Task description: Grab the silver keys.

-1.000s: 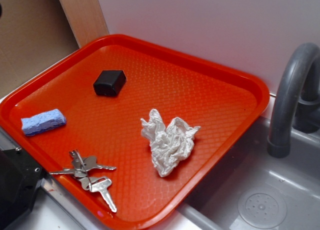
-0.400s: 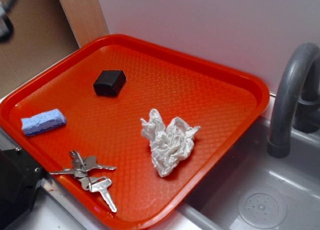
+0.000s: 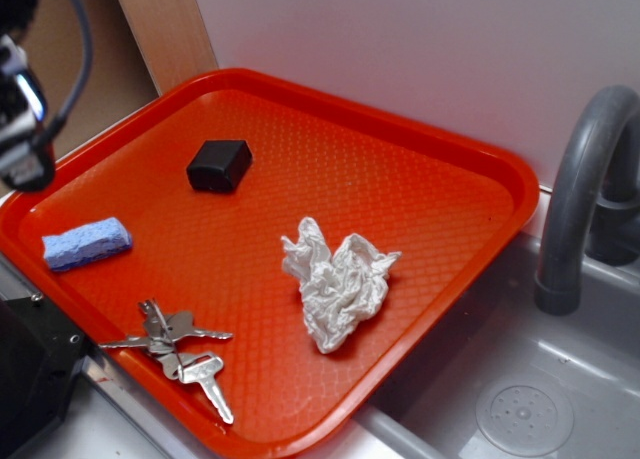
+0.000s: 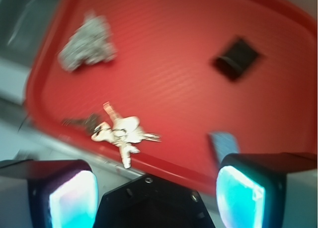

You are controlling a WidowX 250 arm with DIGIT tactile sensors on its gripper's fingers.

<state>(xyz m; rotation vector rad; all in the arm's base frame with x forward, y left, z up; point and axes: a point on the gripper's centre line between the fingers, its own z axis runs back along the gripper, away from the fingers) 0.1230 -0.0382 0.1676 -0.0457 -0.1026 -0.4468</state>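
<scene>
One second earlier the arm was absent; now the pincer point(image 4: 149, 188) had come in at the tray's point(image 3: 480, 159) ten o'clock, wide open and empty. Keys point(image 3: 175, 344) lay untouched at seven o'clock, so I judged the approach had only begun.

Red tray point(image 3: 420, 169) carries silver keys point(image 3: 178, 344), sponge point(image 3: 86, 244), black box point(image 3: 219, 165), paper towel point(image 3: 338, 281)

Toy kitchen, grey sink point(image 3: 520, 399), faucet point(image 3: 580, 189)
</scene>
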